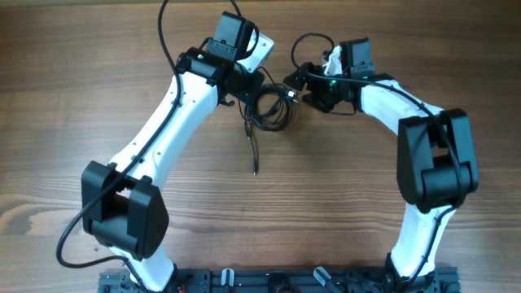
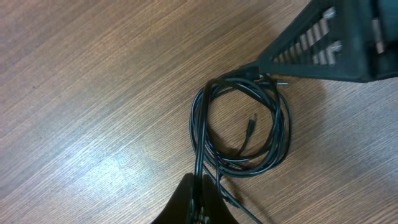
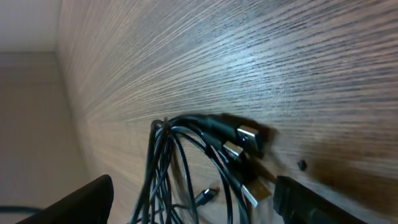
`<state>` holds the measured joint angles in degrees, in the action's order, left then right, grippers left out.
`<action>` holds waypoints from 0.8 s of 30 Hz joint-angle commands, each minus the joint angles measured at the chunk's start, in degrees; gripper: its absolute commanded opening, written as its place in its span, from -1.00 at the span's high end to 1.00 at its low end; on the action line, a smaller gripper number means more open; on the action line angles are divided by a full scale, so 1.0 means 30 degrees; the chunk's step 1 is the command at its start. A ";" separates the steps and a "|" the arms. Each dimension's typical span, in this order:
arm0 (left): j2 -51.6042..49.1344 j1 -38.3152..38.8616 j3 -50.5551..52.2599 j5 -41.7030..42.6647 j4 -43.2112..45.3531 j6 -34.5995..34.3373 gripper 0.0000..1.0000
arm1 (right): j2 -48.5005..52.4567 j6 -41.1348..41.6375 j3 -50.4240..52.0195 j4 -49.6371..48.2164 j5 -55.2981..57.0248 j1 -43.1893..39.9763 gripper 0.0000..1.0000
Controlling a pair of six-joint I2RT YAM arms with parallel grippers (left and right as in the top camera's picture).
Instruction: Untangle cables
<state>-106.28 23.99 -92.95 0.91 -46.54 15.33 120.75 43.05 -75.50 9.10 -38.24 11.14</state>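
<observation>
Wood-grain table (image 1: 342, 212), matte, straight grain. The cables (image 2: 202, 124), thin glossy black cords, are wound into a roughly round coil lying flat between the two grippers. Left gripper (image 2: 198, 190) is pressed together on a few strands, well above the coil's far left side. Right gripper (image 3: 194, 182) is spread, with the bundle between its fingers and not pinched. One loose tail (image 1: 253, 150) is seen overhead and by left wrist, running straight from the coil toward the arm bases. Flat metal plugs (image 3: 249, 134) are resolved only by right wrist, pointing toward one finger.
</observation>
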 commanded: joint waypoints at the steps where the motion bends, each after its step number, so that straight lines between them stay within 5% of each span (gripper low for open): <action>1: 0.0838 0.0058 0.0051 0.0044 -0.0015 0.0240 0.92 | 0.0240 0.1202 0.0080 -0.0663 -0.0568 0.0197 -0.64; 24: 0.0838 0.0058 0.0051 0.0393 -0.0095 0.0248 0.92 | 0.0240 0.3621 0.0080 -0.2863 0.1384 0.2353 0.07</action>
<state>-105.43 23.99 -92.95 1.37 -46.76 15.35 120.88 51.75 -75.46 1.19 -36.77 17.34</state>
